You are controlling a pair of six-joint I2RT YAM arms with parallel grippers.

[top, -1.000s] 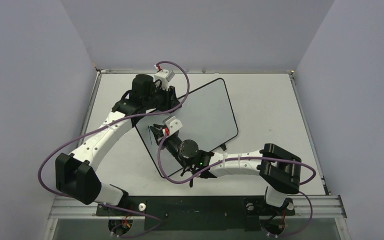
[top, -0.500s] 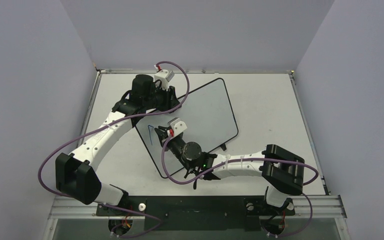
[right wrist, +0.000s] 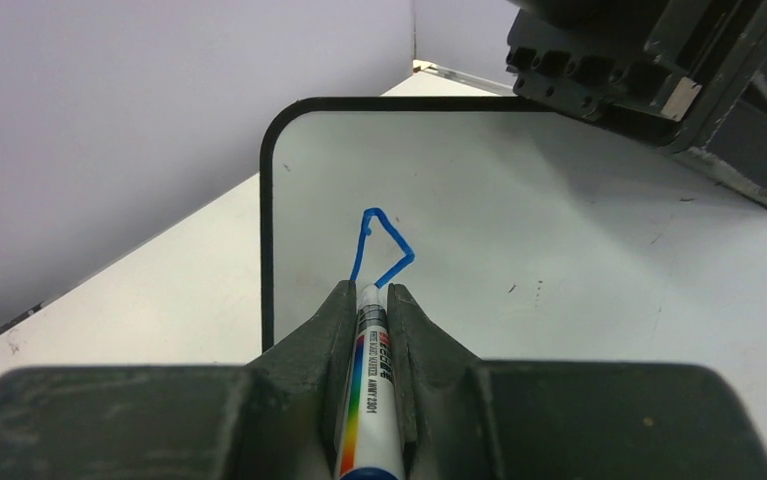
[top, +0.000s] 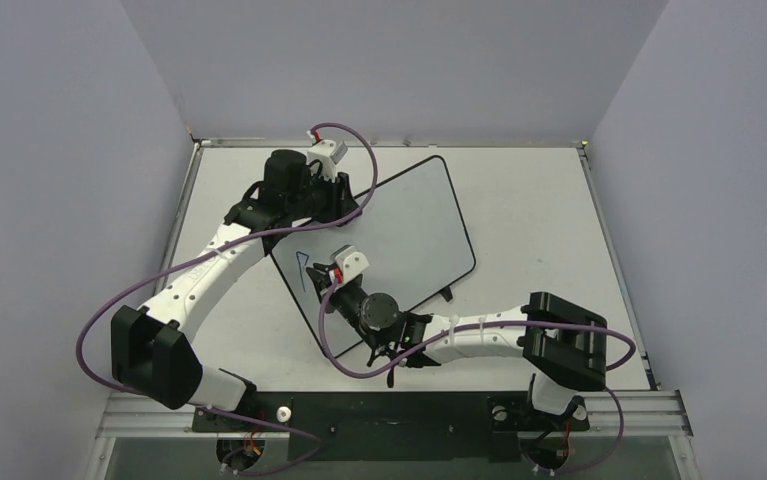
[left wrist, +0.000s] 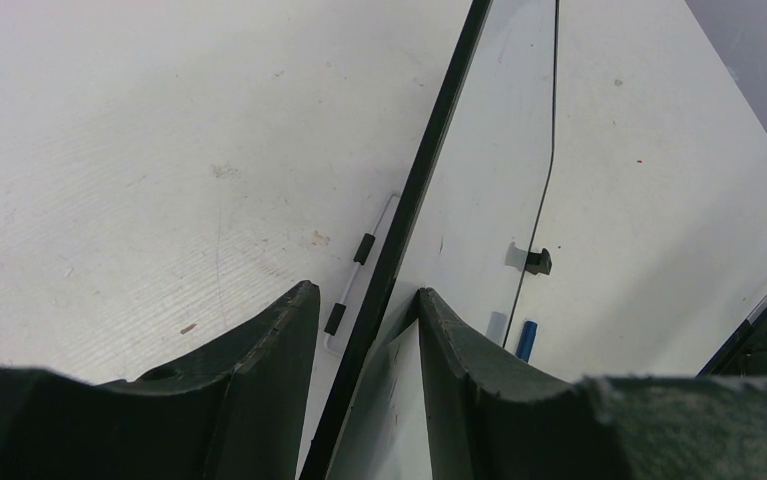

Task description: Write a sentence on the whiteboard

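our left jaws, part-open, grip the whiteboard [left wrist: 489,150] rim; our right jaws clench a marker [right wrist: 369,380], label unreadable, blue loop [right wrist: 390,233] at 12 o'clock.

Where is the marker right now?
In the right wrist view, the marker sits clamped in the right gripper, its tip at the blue stroke on the whiteboard, near its rounded corner.

Whiteboard [top: 409,225] black-framed, propped upright; sentence [right wrist: 371,213] only blue angular stroke near corner.
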